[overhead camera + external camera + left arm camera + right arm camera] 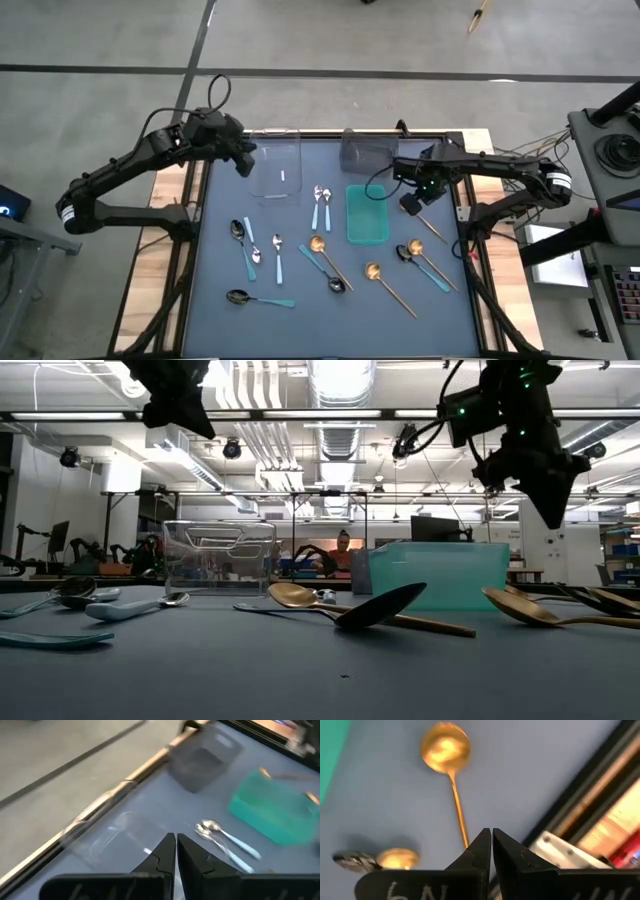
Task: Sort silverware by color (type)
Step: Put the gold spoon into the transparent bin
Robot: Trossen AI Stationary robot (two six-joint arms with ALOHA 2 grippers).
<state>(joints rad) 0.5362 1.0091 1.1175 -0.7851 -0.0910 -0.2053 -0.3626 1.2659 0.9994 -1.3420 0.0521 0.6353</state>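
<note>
My right gripper (411,204) hangs above the mat just beside the teal bin (366,215), on the side toward the mat's right edge, with its fingers pressed together and nothing between them. My left gripper (243,160) is clenched empty too, hovering by the clear bin (277,170), well across the mat from the teal bin.

No spoon has been sorted that I can see: all lie loose on the blue mat (300,320). Past the teal bin's right side are gold spoons (428,226), and the right wrist view shows one gold spoon (446,747) stretched out ahead of my closed tips with another gold bowl and a dark bowl beyond. A pair of light-blue-handled silver spoons (321,200) lies between the teal bin and the clear bin. Two of the dark spoons with teal handles (243,245) sit farther off, toward the mat's front left. The grey bin (368,150) stands just behind the teal bin.

My worries, as I judge it: descending with the right fingers closed would only shove the gold spoon sideways, perhaps against the teal bin's wall. The spoons lie flat and thin, so a pinch could skid off the handle. Near the gold spoons a dark one (404,253) overlaps or touches its neighbour, so I might drag two colours at once.
</note>
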